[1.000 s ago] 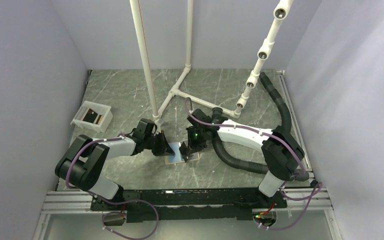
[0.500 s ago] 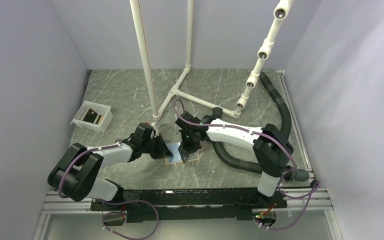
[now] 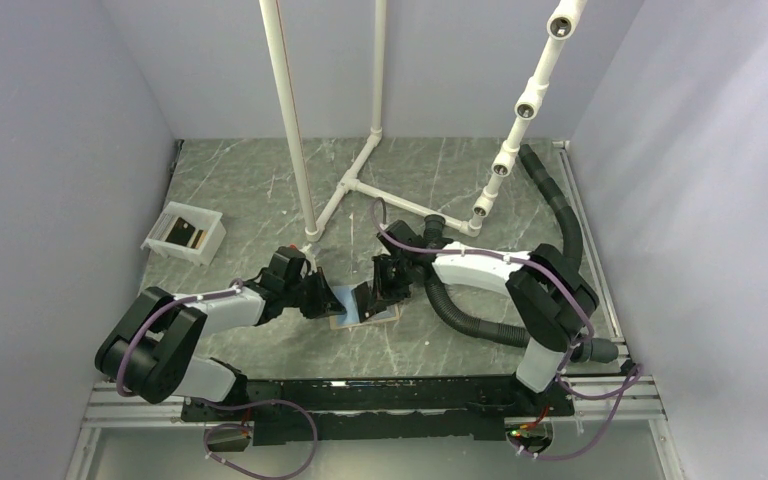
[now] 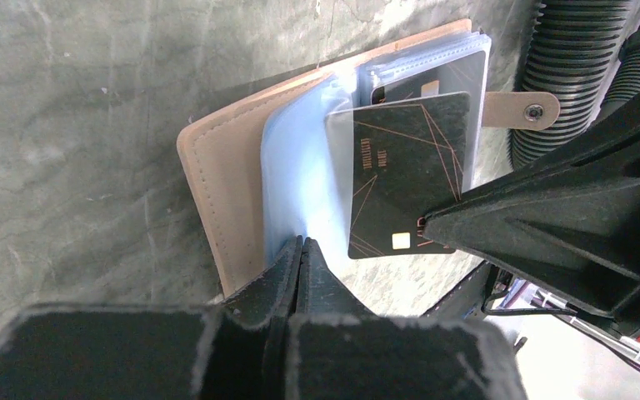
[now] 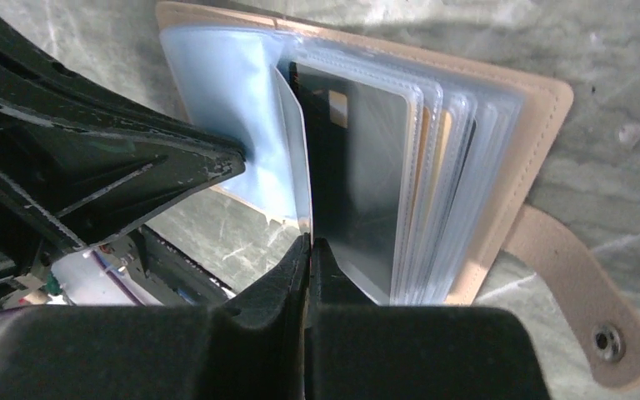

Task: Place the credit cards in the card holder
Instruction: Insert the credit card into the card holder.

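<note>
While the bench (image 4: 92, 125) carries the open card holder (image 4: 217, 183), our left tool (image 4: 300, 246) is pinched shut on its blue sleeve (image 4: 300, 167), right tool (image 5: 309, 242) clamped on a credit card (image 4: 408, 167), corner inside; we'd push flat along the sleeve, mouth held taut.

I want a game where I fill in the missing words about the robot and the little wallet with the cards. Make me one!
1. The card holder is not closed; it lies ____.
2. The right fingers are shut on a dark ____.
3. The left fingers pinch a plastic pocket whose colour is ____.
4. The white tray stands on the robot's ____ side.
Missing words: open; card; blue; left.
</note>
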`<state>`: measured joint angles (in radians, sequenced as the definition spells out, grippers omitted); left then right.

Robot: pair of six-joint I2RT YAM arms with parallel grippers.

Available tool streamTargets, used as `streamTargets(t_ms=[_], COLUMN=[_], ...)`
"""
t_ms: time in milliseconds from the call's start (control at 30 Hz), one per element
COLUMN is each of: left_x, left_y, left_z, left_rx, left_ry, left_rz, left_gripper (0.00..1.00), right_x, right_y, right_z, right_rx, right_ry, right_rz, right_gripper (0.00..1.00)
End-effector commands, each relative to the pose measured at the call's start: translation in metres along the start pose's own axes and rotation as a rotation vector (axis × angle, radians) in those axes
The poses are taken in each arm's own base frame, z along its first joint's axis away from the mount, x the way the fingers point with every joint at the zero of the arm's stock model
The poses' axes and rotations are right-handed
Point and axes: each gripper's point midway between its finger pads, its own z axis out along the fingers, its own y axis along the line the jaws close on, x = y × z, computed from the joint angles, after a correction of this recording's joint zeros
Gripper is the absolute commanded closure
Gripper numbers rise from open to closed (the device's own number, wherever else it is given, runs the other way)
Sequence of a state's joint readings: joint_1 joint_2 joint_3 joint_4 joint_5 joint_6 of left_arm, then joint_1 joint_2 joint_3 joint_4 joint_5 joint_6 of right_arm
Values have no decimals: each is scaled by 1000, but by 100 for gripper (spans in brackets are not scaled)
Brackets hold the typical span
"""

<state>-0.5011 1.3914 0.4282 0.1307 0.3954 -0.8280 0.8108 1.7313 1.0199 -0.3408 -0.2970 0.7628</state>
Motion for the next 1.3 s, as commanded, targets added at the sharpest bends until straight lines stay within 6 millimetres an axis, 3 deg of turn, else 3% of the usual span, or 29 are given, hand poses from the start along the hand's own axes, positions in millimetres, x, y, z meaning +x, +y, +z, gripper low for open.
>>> streamTargets(t_ms=[0, 167, 400, 567, 733, 867, 967, 1133, 1267], left_x=[16, 14, 13, 10, -6, -12, -9, -3, 1], left_y=[34, 36, 34, 16, 7, 14, 23, 30, 29], left_z=[0, -2, -2, -4, -23, -34, -30, -16, -7], left_rx=[-130, -150, -146, -73, -117, -182, -214, -212, -181], left_ry=[31, 30, 31, 34, -36, -73, -57, -19, 5], left_rz=[1, 12, 19, 24, 19, 34, 34, 26, 8], left_gripper=[100, 100, 100, 96, 69, 62, 61, 67, 84], right_x=[-14, -20, -20, -9, -16, -21, -23, -29, -28], right_y=[6, -8, -9, -6, -18, -24, -23, -16, -1], right_z=[5, 8, 14, 16, 7, -6, -10, -2, 10], right_rx=[-96, -91, -127, -145, -48, 33, 48, 27, -19], right_ry=[-40, -46, -39, -32, -59, -64, -62, -52, -41], right_rz=[-82, -96, -112, -77, -131, -202, -243, -271, -301], right_gripper=[100, 100, 100, 99, 79, 64, 57, 60, 81])
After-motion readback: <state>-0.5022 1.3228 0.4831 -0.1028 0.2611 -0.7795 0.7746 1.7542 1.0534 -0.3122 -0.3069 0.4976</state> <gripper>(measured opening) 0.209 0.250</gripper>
